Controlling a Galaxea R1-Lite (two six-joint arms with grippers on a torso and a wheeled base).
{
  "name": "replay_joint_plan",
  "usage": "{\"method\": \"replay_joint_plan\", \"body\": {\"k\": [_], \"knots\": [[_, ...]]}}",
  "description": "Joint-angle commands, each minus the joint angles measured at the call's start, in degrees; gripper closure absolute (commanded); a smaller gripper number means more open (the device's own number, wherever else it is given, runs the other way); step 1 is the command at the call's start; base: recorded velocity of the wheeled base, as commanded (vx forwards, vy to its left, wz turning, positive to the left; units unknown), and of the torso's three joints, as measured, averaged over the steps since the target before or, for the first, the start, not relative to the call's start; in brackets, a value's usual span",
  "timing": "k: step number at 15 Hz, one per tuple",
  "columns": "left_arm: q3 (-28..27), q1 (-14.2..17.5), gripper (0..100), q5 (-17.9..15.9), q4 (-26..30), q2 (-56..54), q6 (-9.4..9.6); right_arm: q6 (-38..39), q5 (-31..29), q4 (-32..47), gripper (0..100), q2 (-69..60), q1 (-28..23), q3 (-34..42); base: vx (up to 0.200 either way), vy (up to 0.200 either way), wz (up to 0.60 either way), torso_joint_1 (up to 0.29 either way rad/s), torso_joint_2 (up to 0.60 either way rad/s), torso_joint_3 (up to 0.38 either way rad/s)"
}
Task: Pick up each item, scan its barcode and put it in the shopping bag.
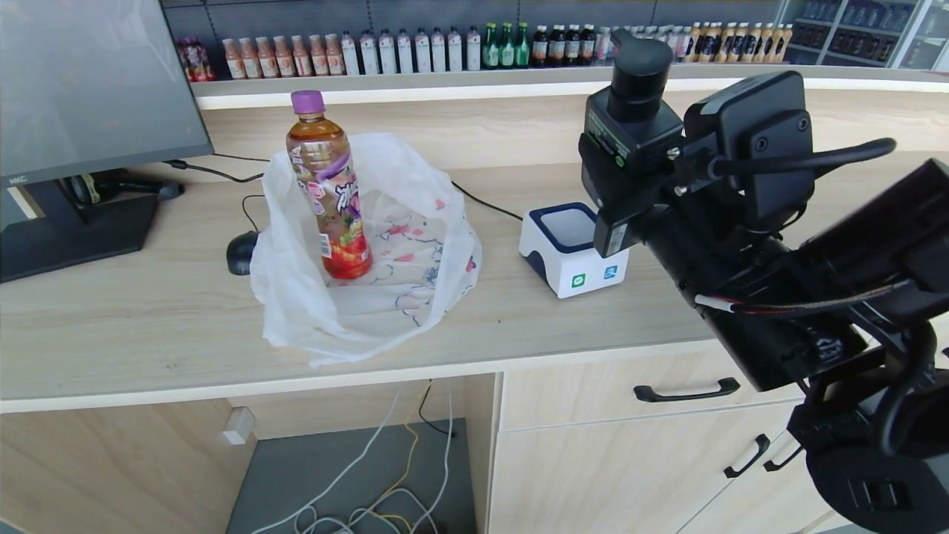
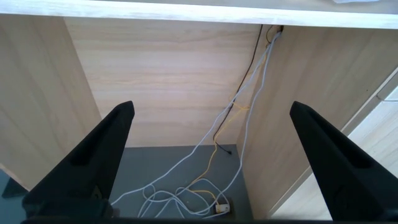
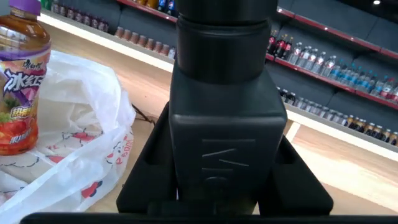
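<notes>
A tea bottle (image 1: 330, 193) (image 3: 18, 81) with a purple cap stands upright inside the white shopping bag (image 1: 415, 267) (image 3: 81, 155) on the wooden counter. To its right sits the white and blue barcode scanner (image 1: 567, 248). My right gripper (image 1: 645, 200) (image 3: 224, 186) is shut on a black bottle (image 1: 630, 126) (image 3: 224, 124) with a round black cap, held upright above the counter, just right of the scanner. My left gripper (image 2: 211, 109) hangs below the counter's edge with its fingers wide apart and nothing between them.
A monitor (image 1: 89, 81) stands at the back left, with a black mouse (image 1: 241, 252) by the bag. Bottles line the shelf (image 1: 474, 48) behind. Drawers (image 1: 686, 389) sit under the counter on the right. Loose cables (image 2: 205, 186) lie in the open alcove.
</notes>
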Motion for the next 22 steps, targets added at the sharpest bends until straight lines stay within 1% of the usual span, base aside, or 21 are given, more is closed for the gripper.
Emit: {"method": "replay_joint_plan", "body": {"k": [1,4,7,10,11,14,18,20,22], "knots": [[0.0,0.0,0,0.0,-0.02,-0.02,-0.01,-1.77,5.81,-0.08,100,0.95,-3.54,0.23,0.0,0.0,0.0,0.0,0.0,0.0],[0.0,0.0,0,0.0,-0.02,-0.02,-0.01,-2.39,13.9,-0.79,100,3.32,-8.38,-0.38,0.0,0.0,0.0,0.0,0.0,0.0],[0.0,0.0,0,0.0,-0.02,-0.02,-0.01,-2.74,21.98,-1.14,100,5.16,-11.37,-3.11,0.0,0.0,0.0,0.0,0.0,0.0],[0.0,0.0,0,0.0,-0.02,-0.02,-0.01,-2.56,28.22,-1.05,100,7.01,-13.91,-4.51,0.0,0.0,0.0,0.0,0.0,0.0],[0.0,0.0,0,0.0,-0.02,-0.02,-0.01,-2.74,31.82,-1.05,100,7.62,-15.67,-4.51,0.0,0.0,0.0,0.0,0.0,0.0],[0.0,0.0,0,0.0,-0.02,-0.02,-0.01,-2.74,34.2,-1.23,100,9.38,-17.87,-4.95,0.0,0.0,0.0,0.0,0.0,0.0],[0.0,0.0,0,0.0,-0.02,-0.02,-0.01,-3.79,43.07,-1.23,100,14.13,-19.54,-11.37,0.0,0.0,0.0,0.0,0.0,0.0],[0.0,0.0,0,0.0,-0.02,-0.02,-0.01,-6.08,47.29,-0.79,100,14.92,-22.0,-12.42,0.0,0.0,0.0,0.0,0.0,0.0],[0.0,0.0,0,0.0,-0.02,-0.02,-0.01,-6.34,48.96,-0.79,100,15.27,-23.41,-12.51,0.0,0.0,0.0,0.0,0.0,0.0]]}}
